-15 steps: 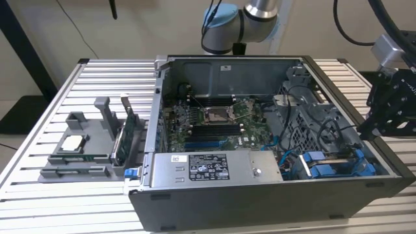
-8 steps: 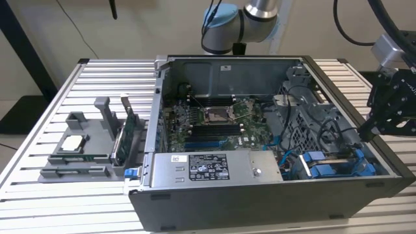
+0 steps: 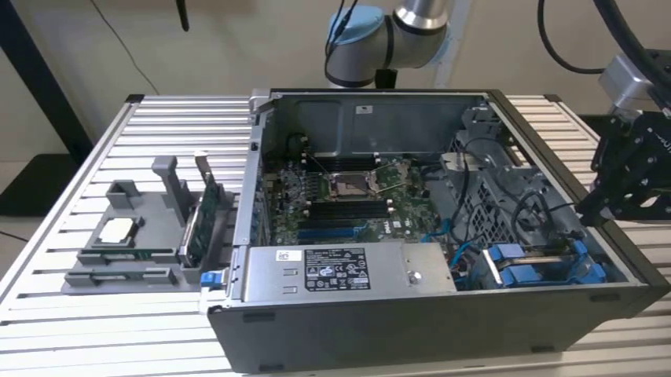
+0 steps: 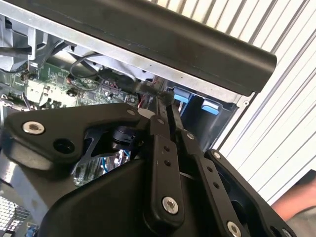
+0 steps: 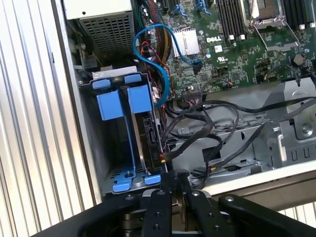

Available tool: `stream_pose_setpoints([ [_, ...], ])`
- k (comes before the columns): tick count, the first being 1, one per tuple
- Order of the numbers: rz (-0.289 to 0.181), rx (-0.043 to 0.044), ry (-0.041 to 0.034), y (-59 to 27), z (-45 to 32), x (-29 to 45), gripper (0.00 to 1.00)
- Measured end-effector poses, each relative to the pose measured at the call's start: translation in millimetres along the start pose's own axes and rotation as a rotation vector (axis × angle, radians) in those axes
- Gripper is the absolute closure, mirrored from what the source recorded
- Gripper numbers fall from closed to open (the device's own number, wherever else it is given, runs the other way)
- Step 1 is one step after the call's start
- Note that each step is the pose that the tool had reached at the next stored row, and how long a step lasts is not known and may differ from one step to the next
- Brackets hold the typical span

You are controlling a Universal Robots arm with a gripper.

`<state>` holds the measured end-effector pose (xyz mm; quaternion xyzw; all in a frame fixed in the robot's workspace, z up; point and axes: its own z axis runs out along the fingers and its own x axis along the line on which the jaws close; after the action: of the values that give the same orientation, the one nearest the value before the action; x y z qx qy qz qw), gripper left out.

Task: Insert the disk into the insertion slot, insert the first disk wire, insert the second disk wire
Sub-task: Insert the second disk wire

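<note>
Slatted desk (image 3: 84, 330), open case (image 3: 419, 322), disk (image 3: 540, 261) seated lower right. End effector (image 5: 177, 174) closed near loose wire (image 5: 173, 153). Probably first-wire step, needing exact connector alignment.

wall (image 3: 241, 47): plain beige | table (image 3: 105, 330): ribbed pale metal slats | light: even

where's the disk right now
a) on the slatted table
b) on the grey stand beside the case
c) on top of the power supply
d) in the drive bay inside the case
d, the first wrist view shows the disk seated in its blue carrier inside the drive bay.
</note>
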<state>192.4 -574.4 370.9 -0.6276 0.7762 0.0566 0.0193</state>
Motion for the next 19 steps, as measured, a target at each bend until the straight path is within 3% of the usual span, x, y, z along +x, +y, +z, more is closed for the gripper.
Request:
stream_pose_setpoints([
  [1, 0.000, 0.0000, 0.0000, 0.0, 0.0, 0.1, 0.77],
  [6, 0.000, 0.0004, 0.0020, 0.0, 0.7, 0.2, 0.77],
  [9, 0.000, 0.0004, 0.0019, -0.2, 0.7, 0.5, 0.79],
  [10, 0.000, 0.0004, 0.0019, -0.2, 0.7, 0.9, 0.84],
  [15, 0.000, 0.0004, 0.0019, -0.7, -0.2, 4.0, 0.84],
  [19, 0.000, -0.0001, -0.0005, 6.7, -6.4, 5.4, 0.84],
])
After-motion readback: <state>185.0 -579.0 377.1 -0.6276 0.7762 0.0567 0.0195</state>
